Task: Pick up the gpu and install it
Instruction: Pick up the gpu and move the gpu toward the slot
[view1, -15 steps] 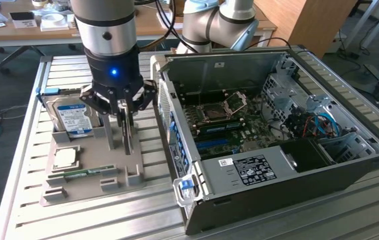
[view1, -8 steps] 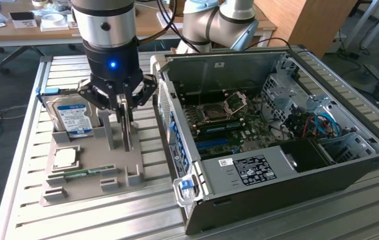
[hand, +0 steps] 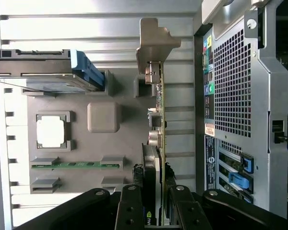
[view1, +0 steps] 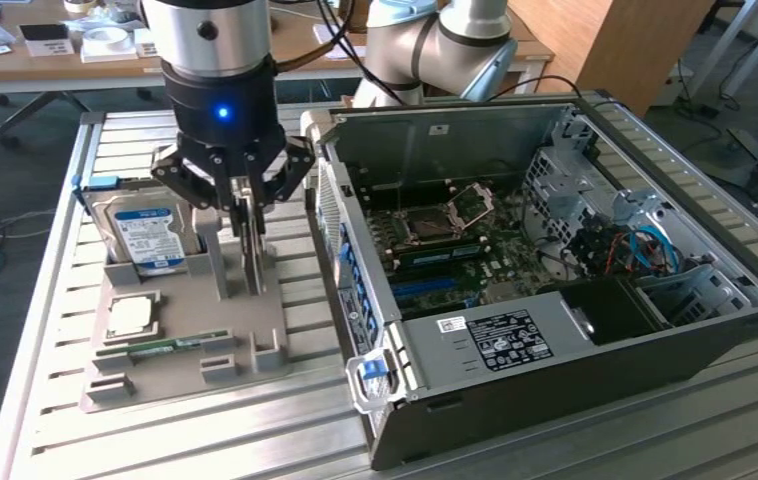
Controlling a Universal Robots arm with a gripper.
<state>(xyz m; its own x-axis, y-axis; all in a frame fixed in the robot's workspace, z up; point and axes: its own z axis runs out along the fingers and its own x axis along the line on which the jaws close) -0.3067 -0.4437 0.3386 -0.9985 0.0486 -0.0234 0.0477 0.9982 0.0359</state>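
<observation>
Exterior, claw: my claw (view1: 251,220) pinches the gpu (view1: 256,265) at its upper edge.
Exterior, gpu: held upright above the grey holder (view1: 239,320) on the surface (view1: 152,440), beside the open computer case (view1: 553,330).
Wrist, gpu: edge-on, touching my fingers (hand: 129,206) on both sides.

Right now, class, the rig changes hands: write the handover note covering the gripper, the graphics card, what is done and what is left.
Gripper: closed on the top edge of the gpu, a thin flat green-and-black card with a silver metal bracket.
Gpu: held on edge above the grey plastic holder tray, to the exterior view's left of the open black computer case.
Done: card grasped.
Left: the carry to the case and the install; the card is already out of the tray.
</observation>
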